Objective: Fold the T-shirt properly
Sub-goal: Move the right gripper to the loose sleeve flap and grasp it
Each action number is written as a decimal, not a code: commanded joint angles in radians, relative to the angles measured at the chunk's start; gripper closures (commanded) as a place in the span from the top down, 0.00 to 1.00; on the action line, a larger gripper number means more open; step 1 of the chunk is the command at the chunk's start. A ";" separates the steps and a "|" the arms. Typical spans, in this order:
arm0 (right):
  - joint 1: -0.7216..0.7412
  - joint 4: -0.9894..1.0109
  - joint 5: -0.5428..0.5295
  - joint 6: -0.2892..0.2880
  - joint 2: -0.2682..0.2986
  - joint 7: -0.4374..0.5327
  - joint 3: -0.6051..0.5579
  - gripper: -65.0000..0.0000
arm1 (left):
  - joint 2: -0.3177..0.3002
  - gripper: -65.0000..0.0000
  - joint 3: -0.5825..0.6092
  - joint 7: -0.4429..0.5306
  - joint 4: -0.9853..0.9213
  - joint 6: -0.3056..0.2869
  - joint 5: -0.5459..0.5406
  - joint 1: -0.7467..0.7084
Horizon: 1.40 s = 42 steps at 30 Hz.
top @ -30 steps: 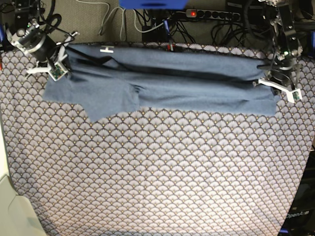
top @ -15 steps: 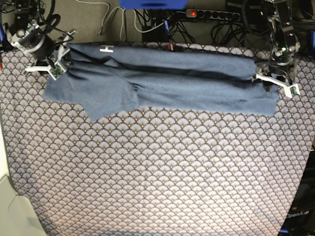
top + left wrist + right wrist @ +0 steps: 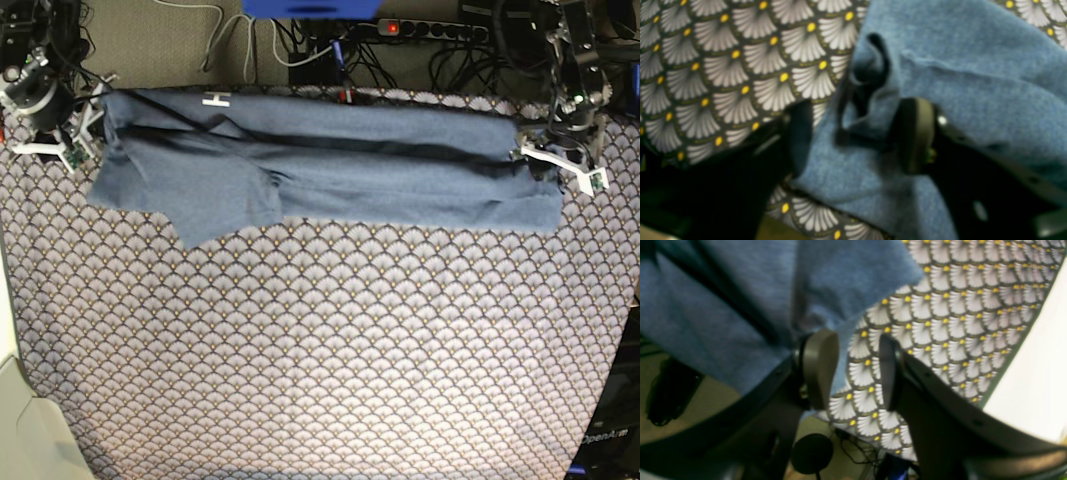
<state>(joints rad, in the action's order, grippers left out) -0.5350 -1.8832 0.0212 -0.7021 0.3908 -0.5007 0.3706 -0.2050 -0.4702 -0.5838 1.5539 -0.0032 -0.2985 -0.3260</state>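
The slate-blue T-shirt [image 3: 350, 170] lies as a long folded band across the far part of the table, with a sleeve flap hanging toward the front at the left and a bit of white lettering [image 3: 216, 98] showing at its far edge. My left gripper [image 3: 553, 165] is at the shirt's right end. In the left wrist view it [image 3: 858, 136] is open and straddles a bunched fold of the shirt [image 3: 973, 66]. My right gripper [image 3: 55, 150] is at the shirt's left end. In the right wrist view it [image 3: 853, 370] is open with only tablecloth between its fingers, and the shirt [image 3: 706, 306] lies beside one finger.
The grey scallop-patterned tablecloth [image 3: 320, 350] covers the table. A power strip [image 3: 430, 30] and cables lie behind the far edge. A blue object [image 3: 310, 8] sits at the top middle. A pale surface [image 3: 20, 430] shows at the lower left corner.
My right gripper has moved left, off the shirt, to the table's left edge, and the shirt's far-left corner now reaches further left. My left gripper has shifted slightly toward the far side.
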 commanded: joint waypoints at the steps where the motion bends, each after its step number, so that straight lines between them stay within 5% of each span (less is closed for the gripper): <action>1: 0.000 -0.016 -0.004 0.004 0.015 0.017 0.012 0.39 | -0.012 0.69 -0.005 0.011 0.016 -0.002 -0.001 -0.002; 7: 0.066 -0.023 -0.005 0.004 0.012 0.017 0.005 0.39 | -0.014 0.73 -0.003 0.015 0.021 -0.004 -0.001 -0.012; 11: 0.177 -0.023 -0.005 0.004 0.013 0.004 -0.109 0.40 | -0.012 0.73 -0.002 0.012 0.021 -0.004 -0.001 -0.012; 17: 0.427 0.026 -0.005 0.004 -0.006 -0.203 -0.302 0.40 | -0.011 0.73 0.001 0.011 0.021 -0.004 -0.001 -0.012; 23: 0.626 0.236 -0.005 0.004 -0.077 -0.243 -0.356 0.40 | -0.011 0.73 -0.003 0.009 0.021 -0.004 -0.001 -0.014; 31: 0.711 0.471 -0.007 0.004 -0.095 -0.235 -0.353 0.40 | -0.011 0.73 -0.005 0.009 0.021 -0.004 -0.001 -0.025; 42: 0.697 0.505 -0.007 0.004 -0.138 -0.195 -0.353 0.40 | -0.011 0.73 -0.005 0.009 0.021 -0.002 -0.001 -0.018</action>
<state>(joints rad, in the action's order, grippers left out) 0.1402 -1.3613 0.0212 -0.7017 0.2462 -0.7132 0.0128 -0.2043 -0.4706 -0.5774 1.5589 -0.0040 -0.3000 -0.3481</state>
